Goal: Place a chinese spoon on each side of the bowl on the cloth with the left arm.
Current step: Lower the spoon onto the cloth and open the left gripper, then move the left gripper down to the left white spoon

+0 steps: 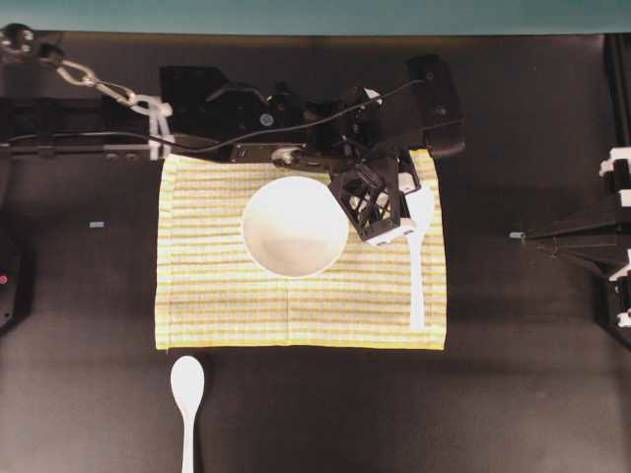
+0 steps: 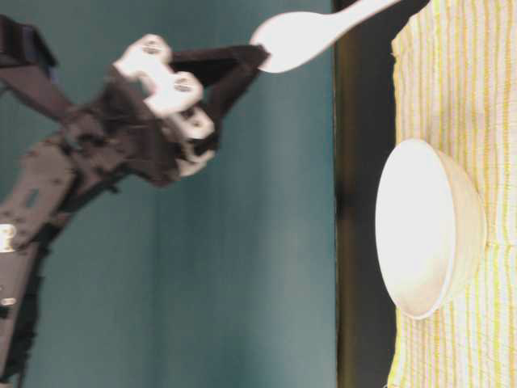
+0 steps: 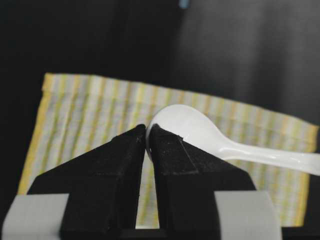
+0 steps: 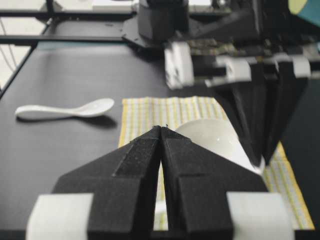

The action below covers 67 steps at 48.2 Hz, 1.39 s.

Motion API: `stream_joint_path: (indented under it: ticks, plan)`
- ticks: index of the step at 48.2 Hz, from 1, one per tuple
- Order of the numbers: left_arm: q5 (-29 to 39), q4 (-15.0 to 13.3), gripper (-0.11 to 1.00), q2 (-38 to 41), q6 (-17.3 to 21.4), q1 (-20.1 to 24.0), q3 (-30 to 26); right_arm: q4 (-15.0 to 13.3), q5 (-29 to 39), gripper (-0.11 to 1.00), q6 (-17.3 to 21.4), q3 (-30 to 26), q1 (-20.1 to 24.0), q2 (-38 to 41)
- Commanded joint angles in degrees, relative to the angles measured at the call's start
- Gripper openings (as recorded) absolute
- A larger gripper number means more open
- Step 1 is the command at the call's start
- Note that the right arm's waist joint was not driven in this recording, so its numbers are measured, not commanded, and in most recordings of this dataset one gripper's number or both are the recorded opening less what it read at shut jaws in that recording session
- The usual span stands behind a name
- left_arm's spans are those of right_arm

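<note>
Spoons, Chinese pattern, white, two in number.

Item one: loose spoon (image 1: 187, 389), lying flat on the bench (image 1: 79, 394) by its near edge, just outside the near left corner of the cloth (image 1: 217, 286), well apart from the bowl (image 1: 294, 225). Its scoop is turned toward the cloth and its handle toward the bench edge. It is not yet placed.

Item two: held spoon (image 1: 418, 246), found along the cloth's right edge, beside the bowl but not touching it. Its scoop rim is pinched by the left claw (image 1: 394, 235), whose jaws are pressed almost together on it. In the table-level view the scoop end is seen lifted and the handle sloping down toward the cloth; whether the handle tip touches cannot be told.

Handling, as judged: both spoons are taken to be light, rigid and glossy, therefore slippery in foam pads and liable to chip if dropped. A hold across the thin scoop rim is considered workable; the neck where handle meets scoop is thought steadier.

Bowl: upright, set on the far middle of the cloth.

Right claw (image 4: 161, 131): pressed together, nothing between the jaws, kept by the bench's right edge.

Left arm (image 1: 246, 108): stretched along the cloth's far edge.
</note>
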Motion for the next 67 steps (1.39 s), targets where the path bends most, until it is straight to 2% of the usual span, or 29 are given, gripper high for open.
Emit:
stream_joint_path:
  ticks: [1, 14, 26, 39, 43, 50, 55, 58, 67]
  plan:
    - [-2.02, 0.09, 0.07, 0.53, 0.09, 0.79, 0.79, 0.18, -0.35, -0.01, 0.26, -0.35, 0.00, 0.35]
    - [-5.89, 0.18, 0.07, 3.78, 2.55, 1.67, 1.41, 0.18, -0.26, -0.01, 0.26, -0.26, 0.00, 0.35]
    - [-6.68, 0.18, 0.07, 6.59, 3.34, 1.67, 1.23, 0.09, -0.35, -0.01, 0.26, -0.09, 0.00, 0.26]
    - [-8.35, 0.18, 0.07, 7.91, 6.68, 1.67, 1.49, 0.18, -0.35, -0.01, 0.26, 0.18, 0.00, 0.35]
    - [-9.05, 0.18, 0.16, 8.09, 6.94, 1.67, 1.58, 0.18, -0.35, -0.01, 0.26, 0.35, 0.00, 0.26]
    - [-10.20, 0.18, 0.53, 8.61, 7.03, 1.76, 2.20, 0.18, -0.35, -0.01, 0.26, 0.53, 0.00, 0.35]
    - [-10.90, 0.18, 0.75, 8.35, 7.03, 1.76, 2.81, 0.18, -0.26, -0.01, 0.26, 0.70, 0.00, 0.26]
    - [-10.81, 0.26, 0.80, 8.17, 6.94, 1.76, 3.16, 0.18, -0.35, -0.01, 0.26, 0.79, 0.00, 0.26]
    - [-10.02, 0.18, 0.78, 2.46, 6.33, 0.26, 5.80, 0.18, -0.26, -0.01, 0.26, 0.79, 0.00, -0.26]
